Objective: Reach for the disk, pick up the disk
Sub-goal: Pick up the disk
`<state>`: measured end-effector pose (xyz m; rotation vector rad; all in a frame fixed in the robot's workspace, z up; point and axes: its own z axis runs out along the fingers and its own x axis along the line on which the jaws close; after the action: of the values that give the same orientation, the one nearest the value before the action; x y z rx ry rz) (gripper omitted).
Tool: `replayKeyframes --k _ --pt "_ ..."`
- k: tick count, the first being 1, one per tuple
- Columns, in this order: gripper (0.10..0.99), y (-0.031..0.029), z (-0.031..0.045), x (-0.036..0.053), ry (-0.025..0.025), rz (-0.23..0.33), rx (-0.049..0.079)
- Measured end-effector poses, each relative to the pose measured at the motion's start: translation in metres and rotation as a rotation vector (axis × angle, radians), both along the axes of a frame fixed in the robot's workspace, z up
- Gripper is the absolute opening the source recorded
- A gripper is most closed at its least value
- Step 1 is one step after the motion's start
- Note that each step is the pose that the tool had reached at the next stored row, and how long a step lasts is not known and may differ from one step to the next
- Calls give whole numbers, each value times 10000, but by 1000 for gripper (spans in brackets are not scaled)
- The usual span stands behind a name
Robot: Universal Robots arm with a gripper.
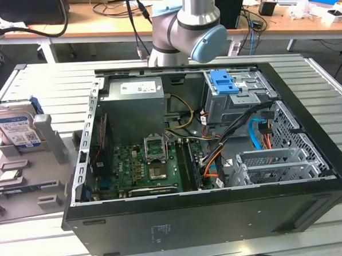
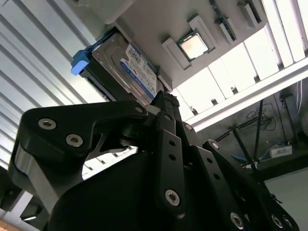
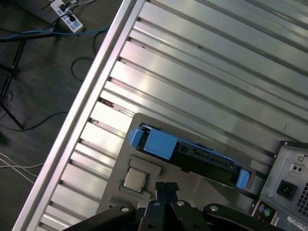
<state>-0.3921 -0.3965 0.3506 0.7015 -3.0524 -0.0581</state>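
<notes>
The disk (image 1: 15, 128) is a silver-grey drive with a white-and-blue label and a blue side frame. It stands on edge in a grey holder (image 1: 25, 187) at the exterior view's left. In the first wrist view the disk (image 3: 202, 156) appears edge-on, blue frame uppermost, just beyond my gripper (image 3: 166, 186). The black fingertips sit close together with nothing between them, and they hang apart from the drive. In the second wrist view the gripper (image 2: 166, 98) points toward the labelled face of the disk (image 2: 122, 67).
An open computer case (image 1: 221, 217) occupies the middle of the slatted metal table (image 1: 37, 83), with a blue bracket (image 1: 223, 82) inside it. A small square chip (image 3: 134, 179) lies in the holder beside the disk. The table's edge (image 3: 82, 110) and the floor cables are close by.
</notes>
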Motion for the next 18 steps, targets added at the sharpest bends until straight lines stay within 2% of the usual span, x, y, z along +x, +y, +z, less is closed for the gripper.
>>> replayKeyframes --k 18 --pt "106 0 0 0 0 2507 1"
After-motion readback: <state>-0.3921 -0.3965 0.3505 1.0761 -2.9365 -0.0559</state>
